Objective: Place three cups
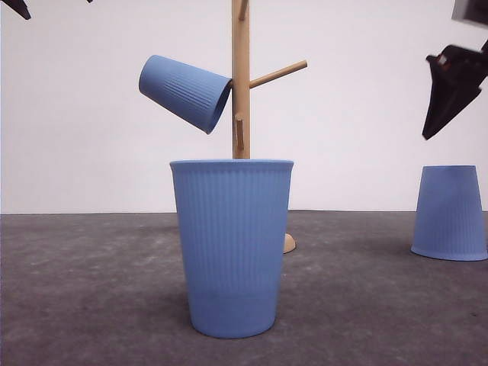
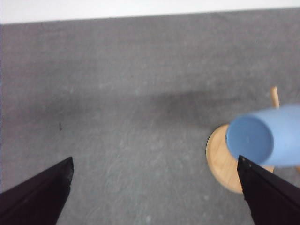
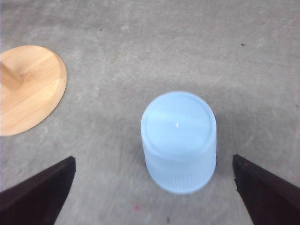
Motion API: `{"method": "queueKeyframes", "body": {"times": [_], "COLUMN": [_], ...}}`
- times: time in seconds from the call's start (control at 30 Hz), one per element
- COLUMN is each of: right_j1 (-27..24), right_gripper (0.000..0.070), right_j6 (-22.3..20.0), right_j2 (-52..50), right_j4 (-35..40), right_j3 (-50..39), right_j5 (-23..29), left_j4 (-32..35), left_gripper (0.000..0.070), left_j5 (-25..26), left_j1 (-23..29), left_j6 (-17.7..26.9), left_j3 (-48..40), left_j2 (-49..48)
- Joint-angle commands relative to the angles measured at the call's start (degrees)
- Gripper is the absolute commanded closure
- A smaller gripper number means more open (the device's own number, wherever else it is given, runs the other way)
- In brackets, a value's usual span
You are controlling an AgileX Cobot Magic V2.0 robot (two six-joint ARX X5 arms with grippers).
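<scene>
The cup that we judge the next move turns on is the upside-down cup (image 1: 450, 212) standing on the table (image 1: 91, 290) at the robot's right. Its flat base faces up and its rim rests on the table, so its long axis runs vertical. In the right wrist view we look almost straight down on that base (image 3: 178, 140), and the cup sits between the two dark fingers, nearer the middle than either tip and touching neither. The right hand (image 1: 450, 91) hangs above it, well clear of the base, released and holding nothing. So the cup lies directly below the right hand, and the right arm is plainly the nearer one; a straight descent along the cup's axis looks to us like what is called for.

Moving outward, a second cup (image 1: 232, 248) stands upright in the centre foreground, mouth up, axis vertical, just in front of the wooden rack (image 1: 241, 76). A third cup (image 1: 185, 91) already hangs on one of the rack's pegs, tilted, its mouth toward the post and its base pointing up and to the left.

From the left wrist view, the left hand (image 2: 154, 187) is also released and empty, raised over bare table, with the hung cup (image 2: 262, 138) and the rack's round base (image 2: 222, 161) off to one side.
</scene>
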Motion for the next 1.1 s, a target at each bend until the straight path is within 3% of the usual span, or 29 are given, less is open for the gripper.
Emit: {"method": "queueKeyframes", "body": {"times": [0.0,0.47,0.73,0.77,0.9,1.07], "right_j1": [0.1,0.1,0.3,0.3,0.3,0.3], "right_gripper": [0.0002,0.0003,0.0015,0.0038,0.0245,0.0345], "right_j6": [-0.3,-0.2,-0.2,-0.2,-0.4,-0.6], "right_j2": [1.8,13.2,16.7,16.7,16.7,16.7], "right_j4": [1.3,3.6,3.5,3.8,3.7,3.8], "right_j3": [1.1,6.5,7.1,7.1,7.1,7.1], "right_j5": [-0.3,-1.2,-3.1,-3.1,-2.9,-2.5], "left_j4": [-0.8,-7.5,-8.9,-8.8,-6.7,-3.2], "left_gripper": [0.0022,0.0035,0.0035,0.0035,0.0035,0.0035], "left_j5": [-0.5,-2.0,-5.1,-5.1,-6.1,-8.8], "left_j1": [-0.2,-3.5,-5.6,-5.9,-7.7,-9.1], "left_j6": [0.9,0.0,-1.6,-1.8,-2.7,-3.6], "left_j3": [1.4,-1.2,-8.0,-9.2,-16.2,-26.8], "left_j2": [0.2,0.2,0.1,0.1,-0.7,-3.8]}}
